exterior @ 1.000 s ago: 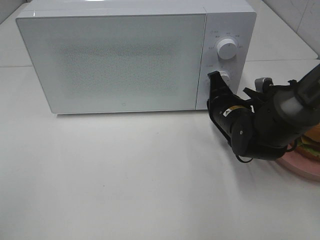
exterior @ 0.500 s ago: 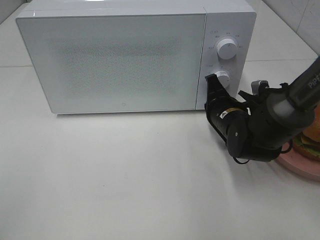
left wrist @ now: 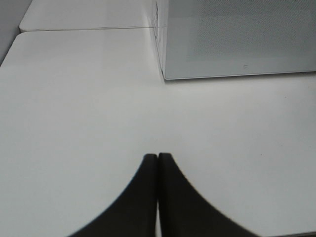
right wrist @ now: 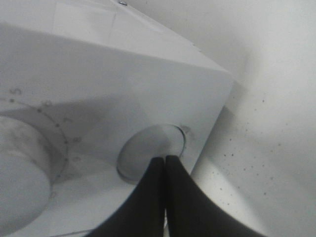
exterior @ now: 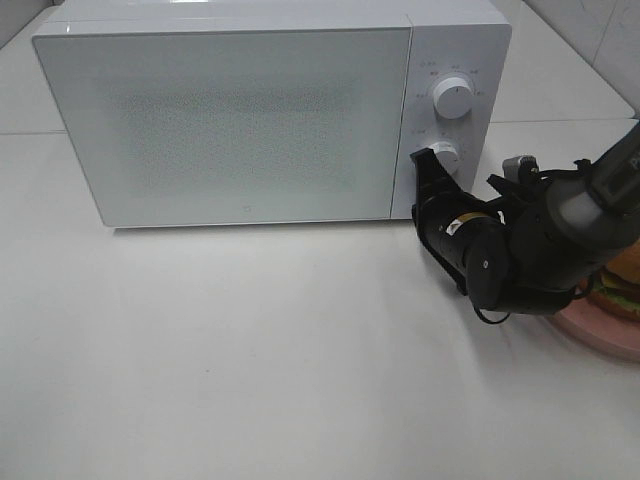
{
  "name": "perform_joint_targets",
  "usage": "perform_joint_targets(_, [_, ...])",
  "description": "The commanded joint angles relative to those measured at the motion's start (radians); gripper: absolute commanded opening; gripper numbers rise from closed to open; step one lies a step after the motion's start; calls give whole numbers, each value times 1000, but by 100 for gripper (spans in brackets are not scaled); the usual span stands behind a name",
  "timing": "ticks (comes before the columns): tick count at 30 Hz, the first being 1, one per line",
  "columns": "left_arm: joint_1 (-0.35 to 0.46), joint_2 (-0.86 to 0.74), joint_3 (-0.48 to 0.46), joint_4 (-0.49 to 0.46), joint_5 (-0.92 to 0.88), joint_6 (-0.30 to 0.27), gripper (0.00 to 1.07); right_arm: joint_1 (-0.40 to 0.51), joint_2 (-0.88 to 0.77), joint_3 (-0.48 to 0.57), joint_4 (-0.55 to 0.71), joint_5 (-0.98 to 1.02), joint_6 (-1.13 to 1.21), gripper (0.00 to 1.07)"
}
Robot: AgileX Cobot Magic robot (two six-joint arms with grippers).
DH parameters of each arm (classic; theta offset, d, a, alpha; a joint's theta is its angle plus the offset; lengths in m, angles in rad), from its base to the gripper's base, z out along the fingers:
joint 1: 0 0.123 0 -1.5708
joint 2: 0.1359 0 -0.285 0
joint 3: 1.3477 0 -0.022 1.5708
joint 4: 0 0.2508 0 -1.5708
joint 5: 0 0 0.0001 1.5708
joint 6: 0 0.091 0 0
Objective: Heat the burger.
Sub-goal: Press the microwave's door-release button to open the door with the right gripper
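The white worktop (exterior: 250, 380) fills the high view, and the big white microwave (exterior: 230, 120) stands on it at 12 o'clock. Its door (exterior: 230, 125) is shut. The black right arm (exterior: 520, 255) comes in from 3 o'clock and reaches to the front of the microwave. Just behind the arm, at about 4 o'clock on the edge of the view, sits the pink plate (exterior: 600, 330) with the burger (exterior: 625, 285) on it. So the burger is out on the worktop and not inside the microwave yet. The right hand (exterior: 428, 165) is squeezed all the way shut and holds nothing. The left hand (left wrist: 158, 163) is shut too, holds nothing, and hangs over bare worktop, well apart from the burger. There is an upper knob (exterior: 453, 97), and at 6 o'clock from it is the lower knob (exterior: 449, 153). The right hand's tips sit right on that lower knob in the wrist view. A few things could go wrong. The tips could slide off the smooth round knob if they push crooked. A hard push could shove the microwave back. The arm is very near the plate, so a swing could bump the burger off. If the knob starts the heat now, the microwave would run empty.
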Motion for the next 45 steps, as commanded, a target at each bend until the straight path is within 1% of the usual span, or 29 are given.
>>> perform_joint_targets(1, [4,-20,0,-4,-11,-2,0,-31,-5,-69,-32,-123,37,0])
perform_joint_targets(7, [4,-20,0,-4,-11,-2,0,-31,-6,-57,-32,-143,81,0])
perform_joint_targets(11, [4,-20,0,-4,-11,-2,0,-31,-6,-31,-32,-214,136,0])
perform_joint_targets(12, [4,-20,0,-4,-11,-2,0,-31,-10,-10,-33,-257,143,0])
perform_joint_targets(15, [4,-20,0,-4,-11,-2,0,-30,-19,9,-33,-264,146,0])
perform_joint_targets(18, [4,-20,0,-4,-11,-2,0,-30,-21,18,-68,-237,156,0])
perform_joint_targets(22, [4,-20,0,-4,-11,-2,0,-30,-21,12,-93,-202,157,0])
perform_joint_targets(28, [4,-20,0,-4,-11,-2,0,-31,-21,11,-91,-201,156,0])
perform_joint_targets(38, [4,-20,0,-4,-11,-2,0,-31,-7,-79,-107,-168,156,0])
perform_joint_targets(45, [4,-20,0,-4,-11,-2,0,-31,-7,-92,-105,-168,154,0])
